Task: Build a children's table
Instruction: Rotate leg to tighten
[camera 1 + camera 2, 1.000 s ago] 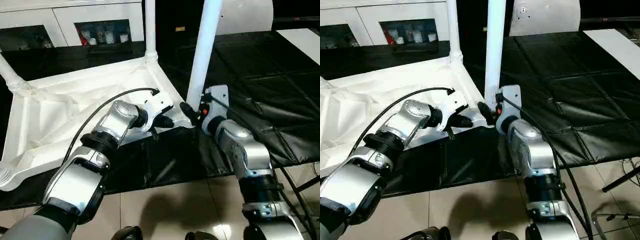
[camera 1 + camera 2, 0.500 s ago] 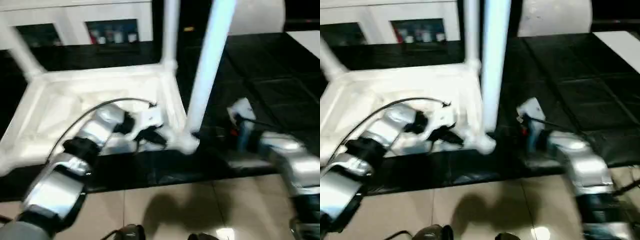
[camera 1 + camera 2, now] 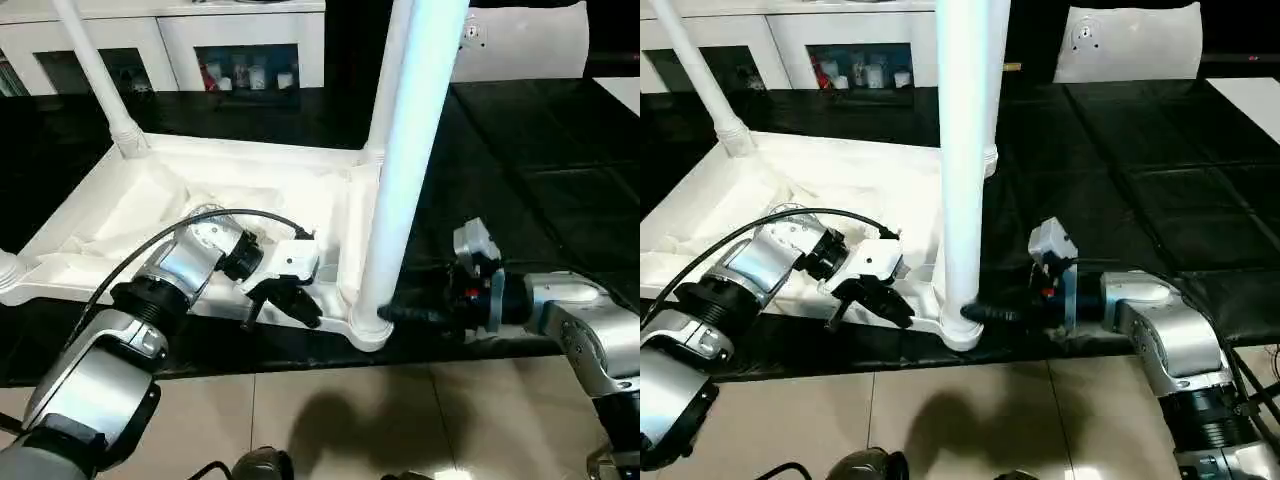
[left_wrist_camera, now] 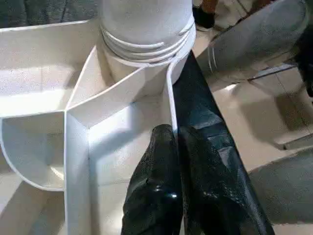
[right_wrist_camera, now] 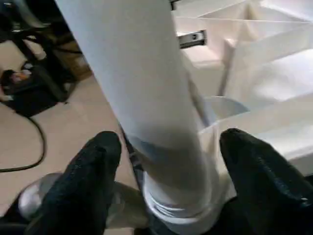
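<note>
Tabletop (image 3: 200,200) is lying upside down on the black mat (image 3: 520,150), ribbed underside up, near corner socket at the mat's front edge and carrying the near leg (image 3: 405,170), whose upper end is running out of frame. Head cameras are showing two more legs (image 3: 700,75) standing in the far sockets; the left wrist camera is adding the left gripper (image 4: 177,134) with fingers closed on the rim, one on each side of its thin wall, just short of that socket. Right wrist camera is showing the right gripper (image 5: 166,147) spread wide, fingers (image 5: 93,161) flanking the leg's base without touching it.
</note>
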